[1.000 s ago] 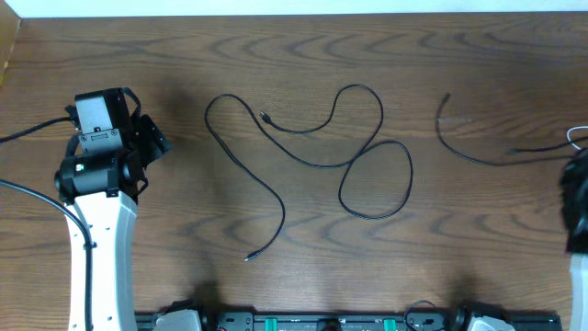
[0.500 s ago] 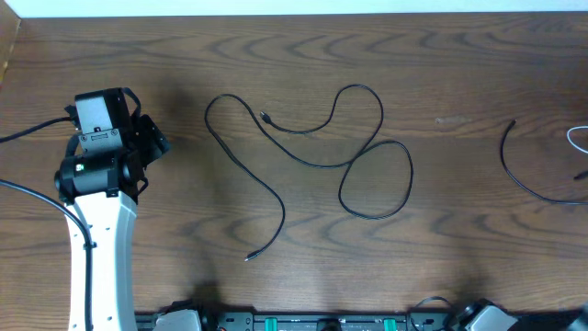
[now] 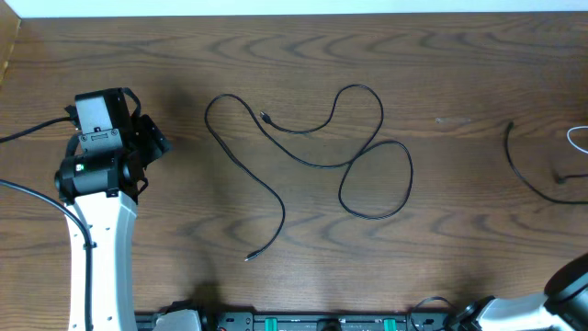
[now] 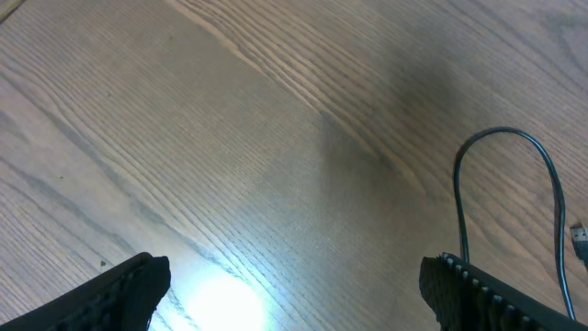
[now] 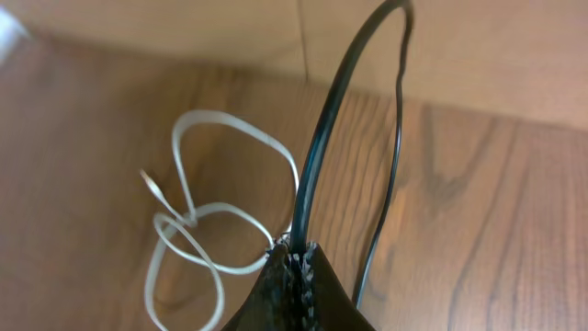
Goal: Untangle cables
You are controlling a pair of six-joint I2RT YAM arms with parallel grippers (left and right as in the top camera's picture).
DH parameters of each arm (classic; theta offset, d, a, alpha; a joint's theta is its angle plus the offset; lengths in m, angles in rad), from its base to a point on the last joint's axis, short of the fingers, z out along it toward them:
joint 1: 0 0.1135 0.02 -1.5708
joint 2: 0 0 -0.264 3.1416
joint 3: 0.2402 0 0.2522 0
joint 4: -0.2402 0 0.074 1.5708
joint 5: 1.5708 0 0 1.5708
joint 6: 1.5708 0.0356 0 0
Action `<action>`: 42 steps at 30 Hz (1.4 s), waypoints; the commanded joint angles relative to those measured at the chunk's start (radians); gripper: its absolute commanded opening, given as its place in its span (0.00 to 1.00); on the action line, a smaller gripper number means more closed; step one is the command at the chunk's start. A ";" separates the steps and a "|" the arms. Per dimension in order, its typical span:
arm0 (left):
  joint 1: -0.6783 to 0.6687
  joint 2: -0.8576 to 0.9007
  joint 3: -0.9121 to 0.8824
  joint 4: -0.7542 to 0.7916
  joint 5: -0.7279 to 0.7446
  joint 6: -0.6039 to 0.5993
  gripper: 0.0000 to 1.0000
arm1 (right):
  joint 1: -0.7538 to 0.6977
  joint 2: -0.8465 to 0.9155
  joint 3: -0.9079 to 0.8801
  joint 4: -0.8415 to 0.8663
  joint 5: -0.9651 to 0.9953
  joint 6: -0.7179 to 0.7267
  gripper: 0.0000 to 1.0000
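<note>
A long black cable lies in loose loops mid-table, one plug end near its top and another at the front. Its left loop shows in the left wrist view. My left gripper is open and empty over bare wood, left of that cable; in the overhead view it is at the left. A second black cable curves at the far right. My right gripper is shut on this black cable. A white cable lies looped beside it, also at the overhead's right edge.
The wooden table fills the view. The left arm runs along the left side. Part of the right arm shows at the bottom right corner. The table's far edge runs along the top.
The right black cable has been dragged to the right, away from the looped cable. The right arm has moved from the right edge to the bottom right corner. The left arm is still.
</note>
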 commanded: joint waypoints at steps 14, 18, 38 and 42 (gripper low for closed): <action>0.005 0.011 0.008 -0.002 -0.002 0.005 0.92 | 0.080 0.017 0.031 -0.023 -0.312 -0.029 0.99; 0.005 0.012 0.008 -0.002 -0.002 0.005 0.92 | 0.180 -0.044 0.031 -0.022 -0.332 -0.139 0.99; 0.005 0.016 0.006 -0.013 -0.002 0.005 0.92 | 0.635 0.003 -0.035 -0.449 -0.090 -0.059 0.99; 0.005 0.025 0.005 -0.014 -0.002 0.005 0.92 | 0.620 0.005 -0.104 -0.402 -0.102 -0.037 0.99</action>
